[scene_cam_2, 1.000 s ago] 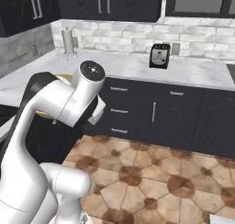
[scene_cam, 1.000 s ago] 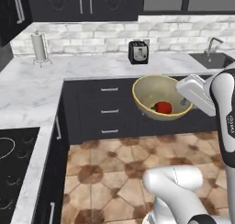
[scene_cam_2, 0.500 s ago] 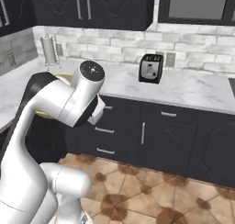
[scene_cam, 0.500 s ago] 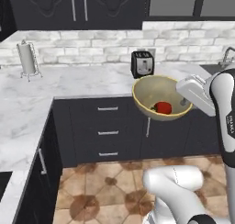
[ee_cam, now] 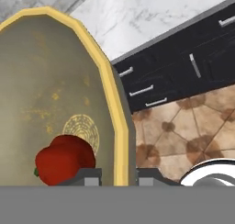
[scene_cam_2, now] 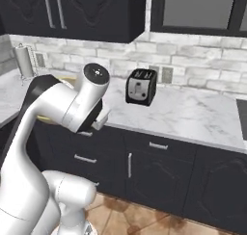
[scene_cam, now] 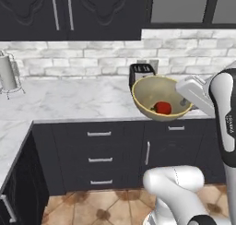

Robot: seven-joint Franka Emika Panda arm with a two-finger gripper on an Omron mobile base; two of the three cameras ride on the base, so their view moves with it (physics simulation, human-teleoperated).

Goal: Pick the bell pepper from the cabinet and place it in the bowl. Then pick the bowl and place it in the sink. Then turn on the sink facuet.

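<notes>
The tan-yellow bowl (scene_cam: pixel 154 93) hangs tilted in the air in front of the counter, with the red bell pepper (scene_cam: pixel 162 108) lying in its bottom. My gripper (scene_cam: pixel 185 98) is shut on the bowl's right rim. In the hand view the bowl (ee_cam: pixel 50 81) is on the left with the bell pepper (ee_cam: pixel 64 158) low inside it, and my gripper (ee_cam: pixel 118 175) pinches the yellow rim between its fingertips (ee_cam: pixel 87 175). In the right base view my arm hides most of the bowl (scene_cam_2: pixel 66 78). A dark strip at the counter's far right may be the sink (scene_cam_2: pixel 241 112). The sink faucet is out of view.
A black toaster (scene_cam: pixel 140 72) stands on the white marble counter (scene_cam: pixel 69 99) just behind the bowl, and it also appears in the right base view (scene_cam_2: pixel 141 86). A paper towel holder (scene_cam: pixel 7 74) is at the far left. Dark drawers (scene_cam: pixel 100 146) run under the counter, and dark wall cupboards (scene_cam: pixel 69 12) hang above it.
The whole picture has shifted: the base has driven on, the counter is nearer and the towel holder has slid left. The bowl with the pepper stays in the gripper.
</notes>
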